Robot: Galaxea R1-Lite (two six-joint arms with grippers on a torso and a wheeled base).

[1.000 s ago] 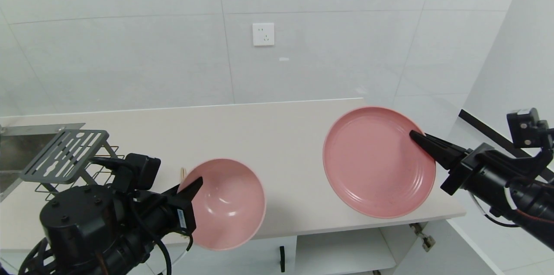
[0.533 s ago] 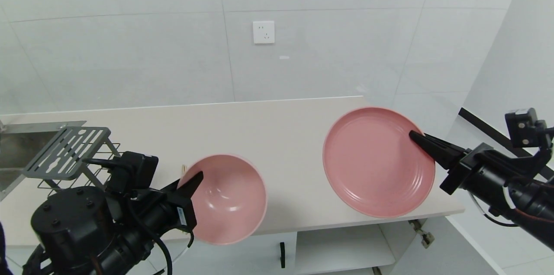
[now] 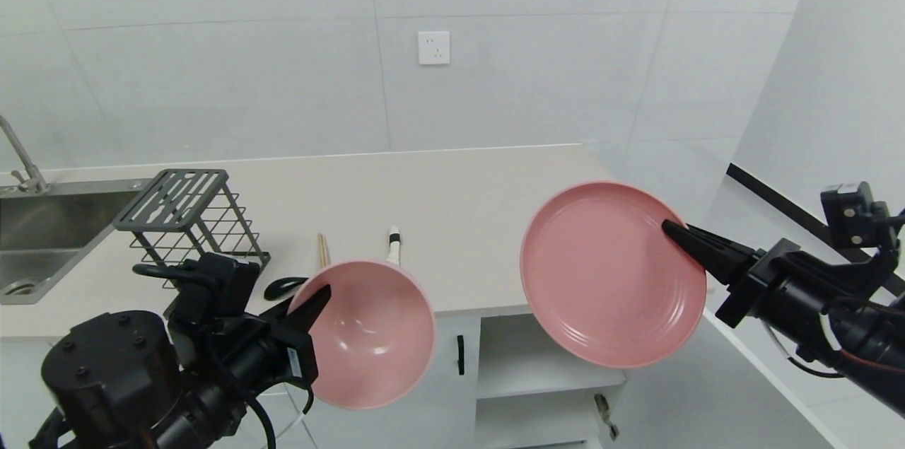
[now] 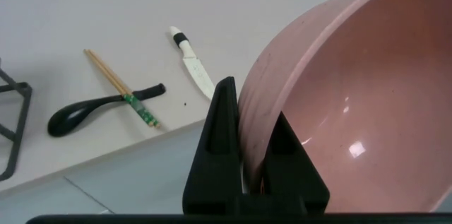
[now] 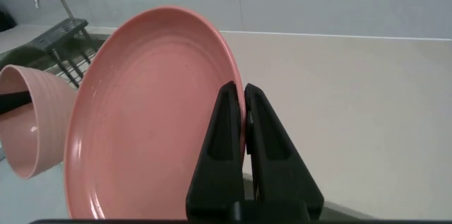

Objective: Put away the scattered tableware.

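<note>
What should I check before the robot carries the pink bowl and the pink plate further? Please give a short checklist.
1. Grip of left gripper on bowl rim: ok.
2. Grip of right gripper on plate rim: ok.
3. Gap between bowl and plate: ok.
4. Access to cabinet shelf: ok, open.
5. Stowing of chopsticks, spoon, knife: not ok, they lie on the counter.
6. Firmness of both grips: cannot tell.
</note>
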